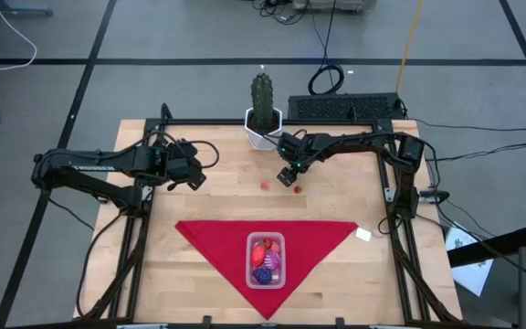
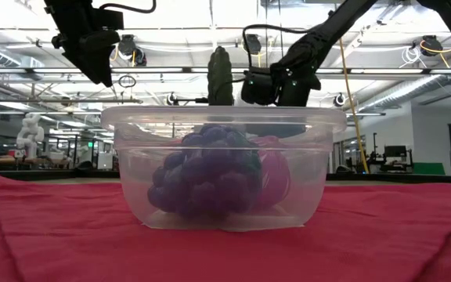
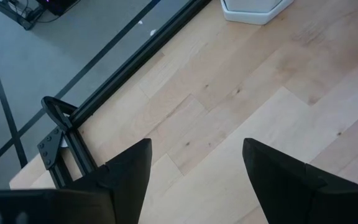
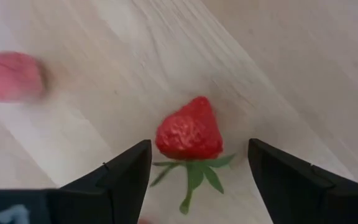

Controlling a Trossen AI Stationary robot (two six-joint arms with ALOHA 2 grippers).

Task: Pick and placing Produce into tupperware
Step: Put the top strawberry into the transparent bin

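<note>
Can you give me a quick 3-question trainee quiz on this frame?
1. True or false: the strawberry already lies in the tupperware.
2. Which claw hangs over the strawberry? A) left claw B) right claw
3. Fill in: the tupperware sits on a red ____.

Key:
1. False: it lies on the bare table, between the right claw's open fingers.
2. B; the left claw waits open near the table's left edge.
3. cloth

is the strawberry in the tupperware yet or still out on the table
Out. The strawberry lies on the bare wooden table between the right gripper's open jaws, well apart from the tupperware on the red cloth.
</note>
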